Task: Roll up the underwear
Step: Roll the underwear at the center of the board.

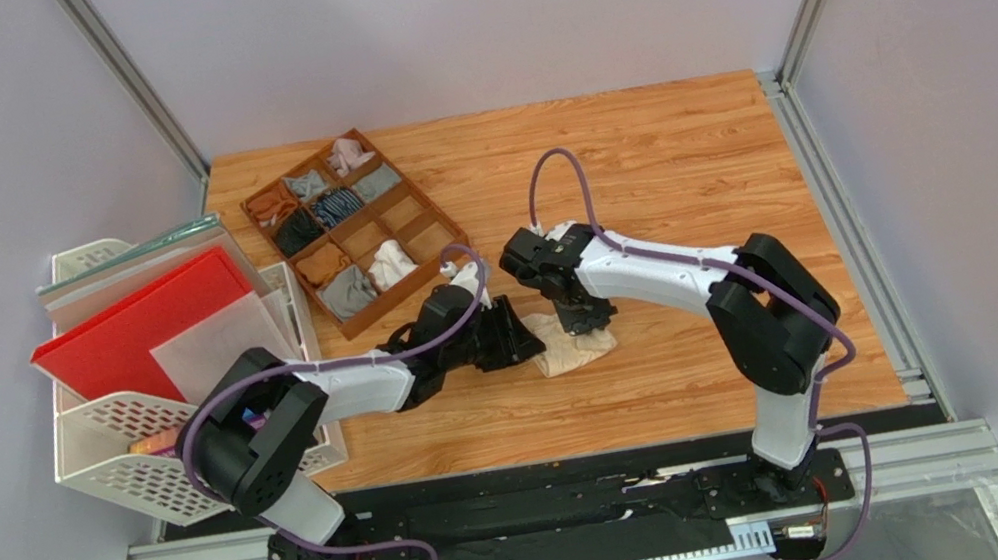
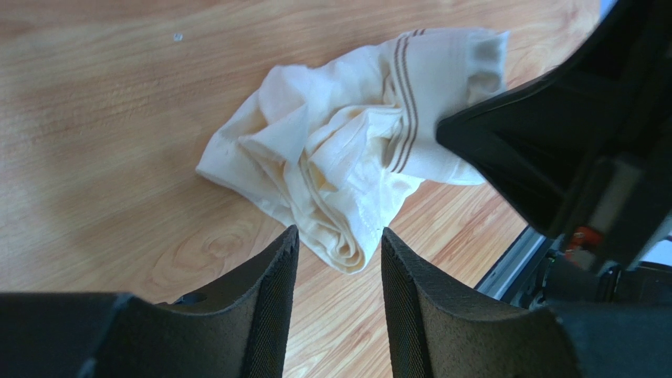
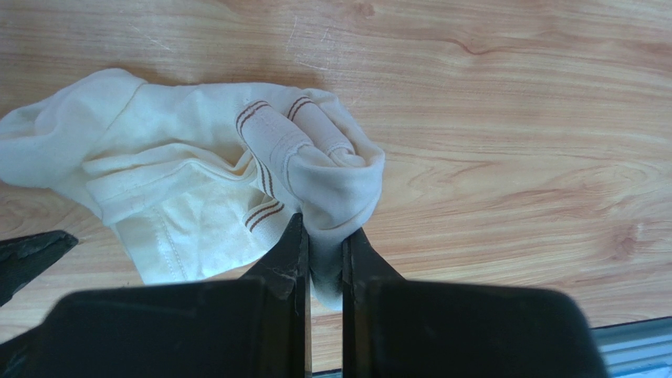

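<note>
My right pincer (image 3: 323,236) is pressed together on the underwear (image 3: 181,173). A fold of the cream cloth, close to the band with thin brown stripes, is caught between its two fingers (image 3: 285,264). The rest of the cloth spreads to the left of this grip and lies crumpled on the bench (image 1: 686,173).

My left pincer (image 2: 339,236) is spread. Its fingers (image 2: 272,299) stand apart, and the narrow folded end of the underwear reaches into the gap between the tips. I cannot tell if the cloth touches the pads, but they do not pinch it.

From above, the underwear is near the middle of the bench, toward the near edge. It lies between my two pincers, which meet it from opposite sides, the left from the left and the right from behind and to the right.

At the far left of the bench there is a brown tray (image 1: 423,214) with compartments, and small rolled garments lie in them. Beside the bench, on the left, a white basket (image 1: 124,457) holds a red sheet (image 1: 141,332) and some pale ones.
</note>
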Robot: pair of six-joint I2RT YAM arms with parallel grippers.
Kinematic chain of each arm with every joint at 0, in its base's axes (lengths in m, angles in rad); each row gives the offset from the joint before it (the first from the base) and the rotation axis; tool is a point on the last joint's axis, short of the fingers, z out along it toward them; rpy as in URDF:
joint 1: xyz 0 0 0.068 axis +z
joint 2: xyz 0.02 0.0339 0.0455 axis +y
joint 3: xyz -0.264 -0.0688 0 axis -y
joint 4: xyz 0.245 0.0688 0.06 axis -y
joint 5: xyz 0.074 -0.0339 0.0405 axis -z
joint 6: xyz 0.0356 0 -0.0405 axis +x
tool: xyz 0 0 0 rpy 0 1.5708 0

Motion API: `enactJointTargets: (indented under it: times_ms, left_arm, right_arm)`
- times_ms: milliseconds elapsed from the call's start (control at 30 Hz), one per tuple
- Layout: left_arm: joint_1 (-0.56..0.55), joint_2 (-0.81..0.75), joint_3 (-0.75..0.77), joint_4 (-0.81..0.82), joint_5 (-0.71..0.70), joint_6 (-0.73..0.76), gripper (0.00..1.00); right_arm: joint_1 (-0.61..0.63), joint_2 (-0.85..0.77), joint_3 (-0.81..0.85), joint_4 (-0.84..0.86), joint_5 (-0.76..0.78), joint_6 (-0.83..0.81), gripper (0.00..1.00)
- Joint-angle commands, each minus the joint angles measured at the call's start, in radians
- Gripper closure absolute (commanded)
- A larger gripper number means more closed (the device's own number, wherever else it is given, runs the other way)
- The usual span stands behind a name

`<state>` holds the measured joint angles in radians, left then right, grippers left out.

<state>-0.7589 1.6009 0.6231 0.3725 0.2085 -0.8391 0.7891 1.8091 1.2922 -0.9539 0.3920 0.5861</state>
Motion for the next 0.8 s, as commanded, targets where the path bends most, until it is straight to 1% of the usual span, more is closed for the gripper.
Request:
enactJointTargets:
  times_ms: [0,133,267,467,667,767]
  left_arm:
    - [-0.01,-0.002,0.001,0.074,0.012,-0.011,0.51]
    - [-0.016,0.017,0.003,0.082,0.011,-0.017,0.52]
    - [-0.02,0.071,0.001,0.131,0.029,-0.028,0.52]
    - [-0.042,0.113,0.033,0.167,0.031,-0.035,0.51]
    - [-0.045,0.149,0.053,0.157,0.012,-0.041,0.5]
    - [-0.046,0.136,0.044,0.099,-0.027,-0.054,0.5]
  right_arm:
    - [0.025,0.055,0.078,-0.08,0.107,0.014,1.0]
    - [0.038,0.084,0.099,-0.089,0.103,0.038,1.0]
    - [0.055,0.11,0.127,-0.101,0.104,0.052,1.0]
    - [0.068,0.131,0.157,-0.117,0.094,0.067,1.0]
    - [0.09,0.156,0.182,-0.131,0.1,0.084,1.0]
    - [0.094,0.164,0.18,-0.132,0.1,0.092,1.0]
